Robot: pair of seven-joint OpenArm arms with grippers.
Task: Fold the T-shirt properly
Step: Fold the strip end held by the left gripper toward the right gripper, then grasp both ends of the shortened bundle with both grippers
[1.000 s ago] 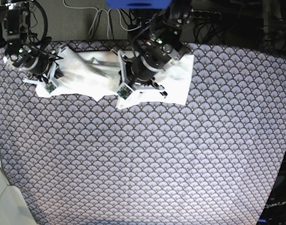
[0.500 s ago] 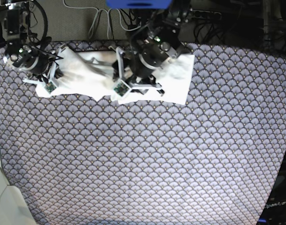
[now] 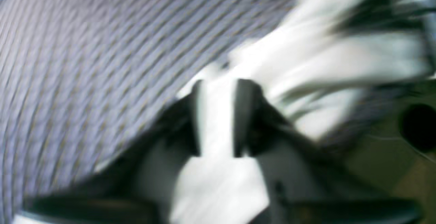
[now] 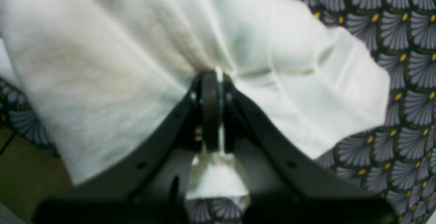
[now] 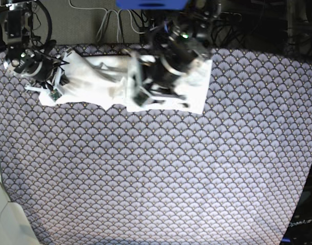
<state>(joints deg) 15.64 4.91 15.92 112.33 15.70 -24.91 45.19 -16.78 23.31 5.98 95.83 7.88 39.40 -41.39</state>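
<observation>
Once both grippers hold cloth, you must keep the two arms moving as one pair. The T-shirt [image 5: 94,81] lies bunched along the 12 o'clock edge of the patterned tablecloth [image 5: 161,178], from about 10 o'clock to 1 o'clock in the base view, with only its plain white side showing.

Your right gripper [image 4: 212,80] is clenched on a fold of the shirt; in its wrist view the cloth gathers in tight creases at the closed jaws, and a little white strip comes out behind them. This arm is at 10 o'clock in the base view [image 5: 46,81].

Your left gripper [image 3: 218,115] does not hold the shirt: a white band of cloth shows below the gap between its two dark fingers [image 3: 245,115]. The picture is strongly blurred, so I judge this arm is moving fast. In the base view it stands near 12 o'clock [image 5: 140,94], over the middle of the shirt.

For a good step, I would grasp the shirt with the left gripper too, then lift both pinched points to the same height and pull them apart gently, until the cloth between them is straight but not strained. Move the left arm slower, because a fast swing can drag the cloth out of place. The free part toward 1 o'clock should stay flat on the table.
</observation>
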